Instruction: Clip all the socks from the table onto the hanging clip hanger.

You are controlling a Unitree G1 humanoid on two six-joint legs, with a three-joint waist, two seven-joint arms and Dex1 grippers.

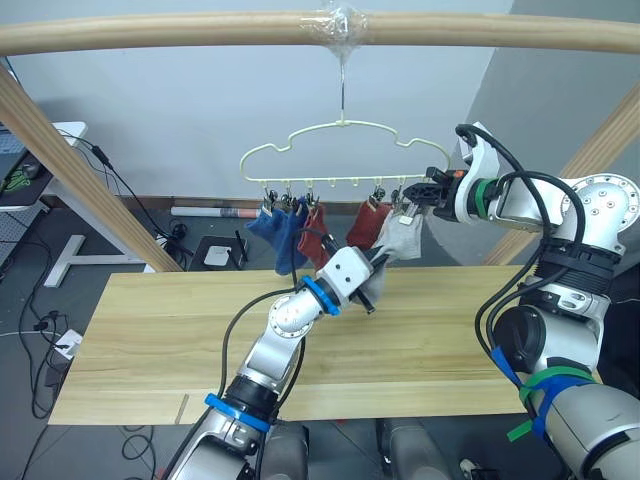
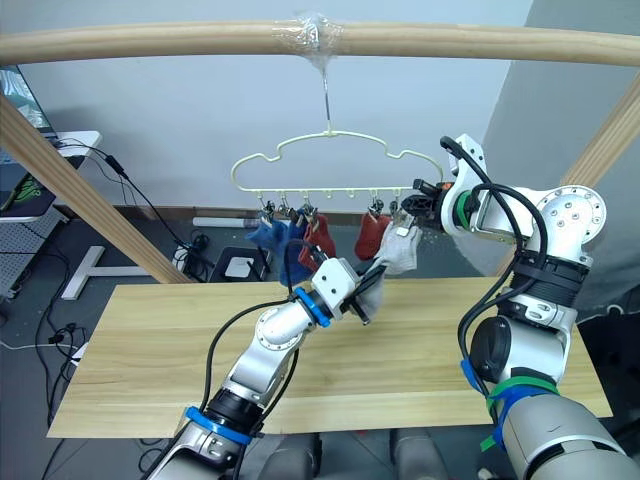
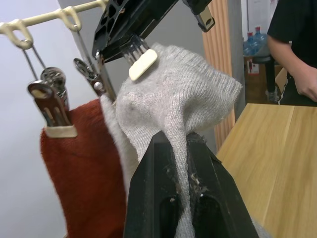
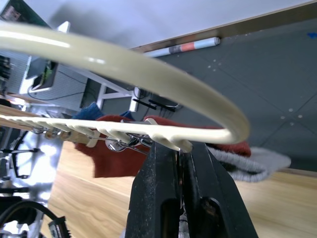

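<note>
Under the clip hanger [image 1: 340,150], left gripper [image 3: 179,148] pinches grey sock [image 3: 183,94] — right gripper [image 4: 182,153] clamps clip.

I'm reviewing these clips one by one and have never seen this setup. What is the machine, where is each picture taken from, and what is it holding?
It is a humanoid robot with two arms, each ending in a two-fingered black gripper. Two pictures come from its head, looking down over the arms; the other two come from cameras on each wrist. A clip hanger hangs from a wooden beam above the table. Blue socks and rust red socks hang clipped. The left gripper pinches a light grey sock under a clip; the right gripper is shut on the clip at the hanger's end. A person stands behind.
</note>
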